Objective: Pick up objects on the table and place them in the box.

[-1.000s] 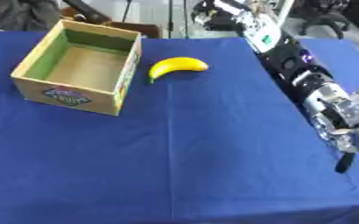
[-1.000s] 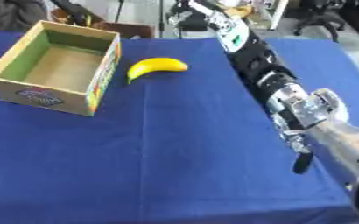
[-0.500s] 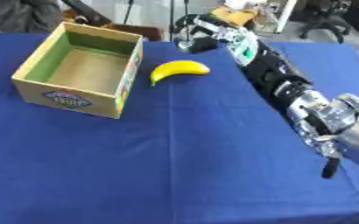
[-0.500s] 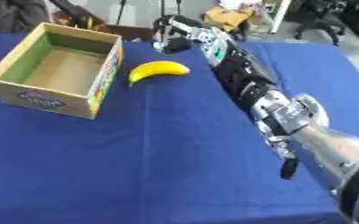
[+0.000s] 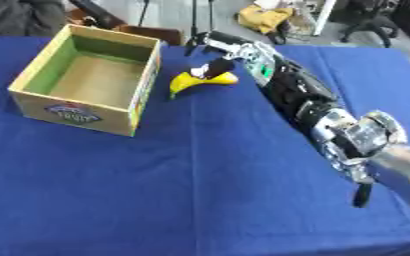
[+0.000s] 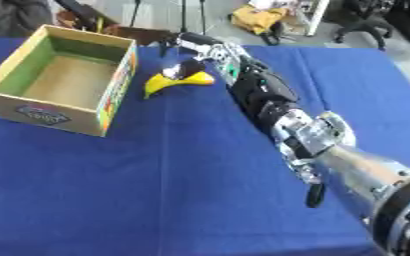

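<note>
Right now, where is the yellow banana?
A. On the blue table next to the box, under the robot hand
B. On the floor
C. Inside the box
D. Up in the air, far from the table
A: the banana lies on the blue table just right of the box, with the right robot hand down on top of it; the box looks empty.

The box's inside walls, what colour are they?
Green on the inside walls of the box, above a plain brown floor; the left eye view shows it best.
</note>
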Robot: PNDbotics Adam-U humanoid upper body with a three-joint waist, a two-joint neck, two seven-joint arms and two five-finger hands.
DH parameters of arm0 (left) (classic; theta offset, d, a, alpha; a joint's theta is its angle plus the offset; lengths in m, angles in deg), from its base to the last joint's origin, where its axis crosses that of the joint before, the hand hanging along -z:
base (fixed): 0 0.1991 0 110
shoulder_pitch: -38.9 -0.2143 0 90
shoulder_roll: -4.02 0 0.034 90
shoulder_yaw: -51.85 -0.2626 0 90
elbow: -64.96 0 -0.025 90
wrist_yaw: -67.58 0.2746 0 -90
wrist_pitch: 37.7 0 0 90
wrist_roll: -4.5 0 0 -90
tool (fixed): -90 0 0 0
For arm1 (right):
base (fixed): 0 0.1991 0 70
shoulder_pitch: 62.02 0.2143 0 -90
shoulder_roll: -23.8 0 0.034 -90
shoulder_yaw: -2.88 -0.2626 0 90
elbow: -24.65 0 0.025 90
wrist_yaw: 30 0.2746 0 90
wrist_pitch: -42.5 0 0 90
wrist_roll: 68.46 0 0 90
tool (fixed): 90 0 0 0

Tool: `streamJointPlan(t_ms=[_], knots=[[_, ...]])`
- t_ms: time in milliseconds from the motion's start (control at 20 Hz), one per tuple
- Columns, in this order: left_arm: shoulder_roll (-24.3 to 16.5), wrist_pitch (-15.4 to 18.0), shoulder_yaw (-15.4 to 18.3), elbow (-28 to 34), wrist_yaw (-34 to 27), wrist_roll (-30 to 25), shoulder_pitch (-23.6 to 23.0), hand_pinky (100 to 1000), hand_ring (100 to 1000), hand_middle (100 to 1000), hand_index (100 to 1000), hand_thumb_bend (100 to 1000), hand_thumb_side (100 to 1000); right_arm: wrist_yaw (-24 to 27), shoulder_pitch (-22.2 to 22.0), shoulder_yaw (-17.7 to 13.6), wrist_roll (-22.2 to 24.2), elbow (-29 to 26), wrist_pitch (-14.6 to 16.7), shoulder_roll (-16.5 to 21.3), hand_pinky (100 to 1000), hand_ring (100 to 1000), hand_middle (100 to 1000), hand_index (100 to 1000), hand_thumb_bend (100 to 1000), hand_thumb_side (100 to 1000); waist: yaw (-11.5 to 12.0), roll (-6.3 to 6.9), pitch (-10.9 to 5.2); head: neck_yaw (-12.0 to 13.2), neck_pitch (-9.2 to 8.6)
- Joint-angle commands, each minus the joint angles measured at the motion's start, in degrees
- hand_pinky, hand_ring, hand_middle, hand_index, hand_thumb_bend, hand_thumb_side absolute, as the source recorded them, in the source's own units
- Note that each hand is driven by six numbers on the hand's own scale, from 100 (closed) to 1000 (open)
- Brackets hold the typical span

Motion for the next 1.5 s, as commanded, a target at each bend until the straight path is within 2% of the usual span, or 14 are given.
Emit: streamJointPlan(t_ms=[50,300,600,1200,1300,1500], knots=[[-0.3,0.1,-0.1,1.4,-0.2,-0.2,0.8,587,553,508,589,396,883,-1.5,0.7,0.0,0.3,0.1,0.5,1.1,809,944,873,794,286,447,-0.2,0.38,-0.74,-0.2,-0.53],[-0.3,0.1,-0.1,1.4,-0.1,-0.1,0.7,587,552,507,589,397,883,-3.7,0.1,0.0,-0.4,0.6,0.4,1.2,814,952,874,813,347,427,-0.4,0.51,-0.62,-0.1,-0.86],[-0.3,0.1,0.0,1.3,-0.1,0.0,0.7,587,551,506,588,397,884,-5.9,-0.2,0.0,-0.8,1.3,0.6,0.9,794,933,860,805,360,406,-0.3,0.73,-0.23,-0.2,-1.16],[-0.4,0.1,0.0,1.4,-0.1,-0.1,0.7,587,550,506,588,397,884,-4.7,-1.7,0.3,-2.0,0.2,1.1,2.5,615,796,791,759,277,365,-0.3,0.99,0.23,-0.1,-1.28],[-0.4,0.1,0.0,1.4,0.0,-0.1,0.7,587,550,506,588,398,884,-4.5,-1.8,0.4,-2.2,0.1,1.2,2.6,500,736,755,728,268,350,-0.4,1.0,0.2,-0.1,-1.3],[-0.4,0.1,0.0,1.4,0.0,-0.1,0.6,587,550,505,588,399,884,-4.4,-1.8,0.5,-2.9,-0.1,1.6,2.7,348,610,643,655,243,315,-0.5,1.06,0.15,-0.1,-1.4]])
